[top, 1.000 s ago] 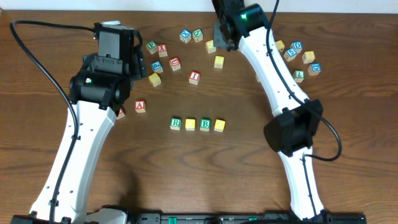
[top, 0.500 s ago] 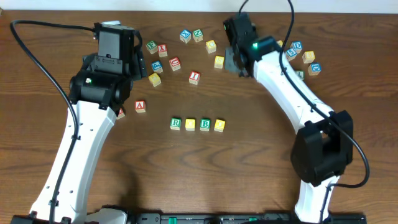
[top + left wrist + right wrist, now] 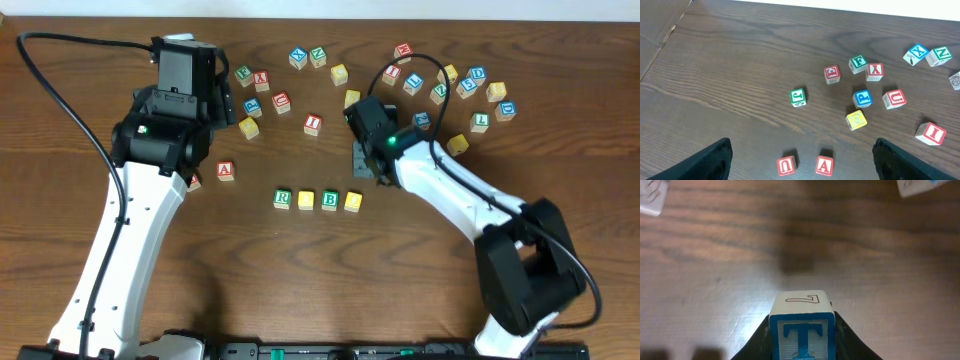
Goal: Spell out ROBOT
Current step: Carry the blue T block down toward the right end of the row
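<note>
Gripping the blue T cube (image 3: 801,334) on both sides, my right end effector (image 3: 367,160) hangs over the counter (image 3: 420,270), near the right end of the row: R cube (image 3: 282,199), yellow cube (image 3: 306,200), B cube (image 3: 330,200), second yellow cube (image 3: 352,201). My left end effector (image 3: 802,147) gapes wide, holding nothing.

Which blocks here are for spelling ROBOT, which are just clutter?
Job: green R cube, yellow cube beside it, green B cube, second yellow cube, blue T cube in the right tool.
Clutter: red A cube, red I cube, green F cube, green J cube.
</note>
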`<state>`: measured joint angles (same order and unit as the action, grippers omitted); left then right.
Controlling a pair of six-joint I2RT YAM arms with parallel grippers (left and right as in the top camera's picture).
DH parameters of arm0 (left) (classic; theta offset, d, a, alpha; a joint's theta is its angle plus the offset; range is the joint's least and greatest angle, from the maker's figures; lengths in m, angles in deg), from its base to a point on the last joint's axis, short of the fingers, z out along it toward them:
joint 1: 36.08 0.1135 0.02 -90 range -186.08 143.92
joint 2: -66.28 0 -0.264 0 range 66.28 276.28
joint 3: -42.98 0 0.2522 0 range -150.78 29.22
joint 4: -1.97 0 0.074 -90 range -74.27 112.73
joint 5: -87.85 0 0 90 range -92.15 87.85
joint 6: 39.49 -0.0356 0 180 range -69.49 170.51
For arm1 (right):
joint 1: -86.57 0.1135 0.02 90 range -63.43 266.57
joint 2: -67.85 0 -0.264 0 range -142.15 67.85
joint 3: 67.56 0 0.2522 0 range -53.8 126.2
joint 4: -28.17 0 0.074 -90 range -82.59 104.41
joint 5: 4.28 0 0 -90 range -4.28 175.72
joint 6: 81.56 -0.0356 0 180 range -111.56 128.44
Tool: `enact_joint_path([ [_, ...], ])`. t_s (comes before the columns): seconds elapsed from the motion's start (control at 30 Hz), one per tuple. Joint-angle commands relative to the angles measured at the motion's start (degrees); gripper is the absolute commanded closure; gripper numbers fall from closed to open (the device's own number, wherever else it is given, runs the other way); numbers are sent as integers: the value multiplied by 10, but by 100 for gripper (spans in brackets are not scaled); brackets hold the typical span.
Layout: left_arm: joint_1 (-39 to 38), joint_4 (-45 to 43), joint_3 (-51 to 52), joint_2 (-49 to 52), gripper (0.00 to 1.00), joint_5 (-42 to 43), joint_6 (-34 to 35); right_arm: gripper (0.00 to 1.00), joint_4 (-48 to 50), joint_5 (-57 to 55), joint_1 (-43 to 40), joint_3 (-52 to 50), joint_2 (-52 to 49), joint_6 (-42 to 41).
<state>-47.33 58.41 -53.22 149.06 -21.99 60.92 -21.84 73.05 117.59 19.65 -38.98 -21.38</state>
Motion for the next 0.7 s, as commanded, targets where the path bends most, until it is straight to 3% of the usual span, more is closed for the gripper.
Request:
enact_joint_path([
  [0.0, 3, 2, -9, 3, 12, -6, -7, 85, 2, -7, 5, -24, 33, -36],
  [0.67, 3, 2, -9, 3, 12, -6, -7, 85, 66, -29, 6, -149, 94, -71],
])
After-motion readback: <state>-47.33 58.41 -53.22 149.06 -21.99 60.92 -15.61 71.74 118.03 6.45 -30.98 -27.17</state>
